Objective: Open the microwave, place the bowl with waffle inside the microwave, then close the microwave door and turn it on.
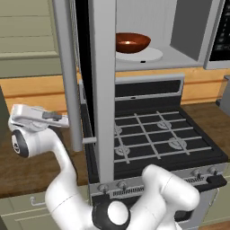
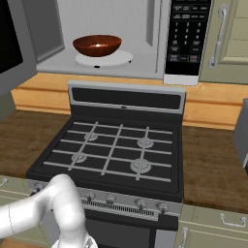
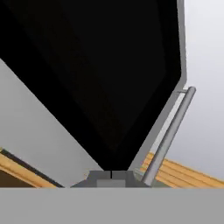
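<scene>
The microwave (image 1: pixel 188 54) (image 2: pixel 145 29) stands open above the stove. Inside it, the reddish-brown bowl (image 1: pixel 131 42) (image 2: pixel 97 45) rests on the white turntable (image 1: pixel 150 55) (image 2: pixel 121 59). I cannot make out the waffle in the bowl. The microwave door (image 1: pixel 102 90) (image 2: pixel 8 46) is swung out toward me, edge-on in the left base view, with its long bar handle (image 1: pixel 71 81) (image 3: pixel 171 130). My gripper (image 1: pixel 66 120) (image 3: pixel 111 175) is shut with nothing in it, just left of the handle and facing the door's black glass (image 3: pixel 87 78).
The black gas stove (image 1: pixel 152 130) (image 2: pixel 116 145) with grey grates lies below the microwave. The black button panel (image 2: pixel 188 34) sits right of the cavity, a beige cabinet door (image 2: pixel 230 38) beyond it. Wooden counters (image 1: pixel 27 161) (image 2: pixel 213 160) flank the stove.
</scene>
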### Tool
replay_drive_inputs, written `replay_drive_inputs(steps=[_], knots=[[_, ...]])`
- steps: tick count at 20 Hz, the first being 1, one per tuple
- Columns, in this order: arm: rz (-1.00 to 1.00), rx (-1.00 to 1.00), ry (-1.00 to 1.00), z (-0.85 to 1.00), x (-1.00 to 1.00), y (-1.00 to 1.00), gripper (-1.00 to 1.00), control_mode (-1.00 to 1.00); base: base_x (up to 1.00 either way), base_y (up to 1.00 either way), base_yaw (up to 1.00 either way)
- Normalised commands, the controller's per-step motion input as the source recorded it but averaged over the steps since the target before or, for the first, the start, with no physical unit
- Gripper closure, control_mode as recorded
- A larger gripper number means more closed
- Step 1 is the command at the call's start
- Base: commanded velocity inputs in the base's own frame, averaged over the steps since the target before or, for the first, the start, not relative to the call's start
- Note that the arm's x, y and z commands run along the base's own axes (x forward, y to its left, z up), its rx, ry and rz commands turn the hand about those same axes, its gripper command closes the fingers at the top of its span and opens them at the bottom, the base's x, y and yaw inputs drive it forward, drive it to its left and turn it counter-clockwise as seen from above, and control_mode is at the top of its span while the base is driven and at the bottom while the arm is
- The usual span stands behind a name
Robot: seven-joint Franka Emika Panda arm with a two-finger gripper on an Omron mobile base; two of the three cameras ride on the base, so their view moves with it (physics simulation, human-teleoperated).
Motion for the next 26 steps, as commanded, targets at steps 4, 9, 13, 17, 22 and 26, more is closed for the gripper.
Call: replay_drive_inputs(steps=[4, 9, 13, 17, 22, 26], knots=[[0.02, 0.23, 0.55, 0.66, -0.17, -0.81, 1.0, -1.0, 0.0, 0.0, 0.0], [0.13, 0.43, 0.35, 0.65, -0.66, -1.0, 1.0, -1.0, 0.0, 0.0, 0.0], [0.13, 0.5, 0.4, 0.63, -0.59, -1.0, 1.0, -1.0, 0.0, 0.0, 0.0], [0.1, 0.47, 0.62, 0.55, -0.28, -1.0, 1.0, -1.0, 0.0, 0.0, 0.0], [0.07, 0.38, 0.83, 0.45, -0.01, -0.98, 1.0, -1.0, 0.0, 0.0, 0.0], [0.07, 0.3, 0.87, 0.24, 0.13, -0.98, 1.0, -1.0, 0.0, 0.0, 0.0]])
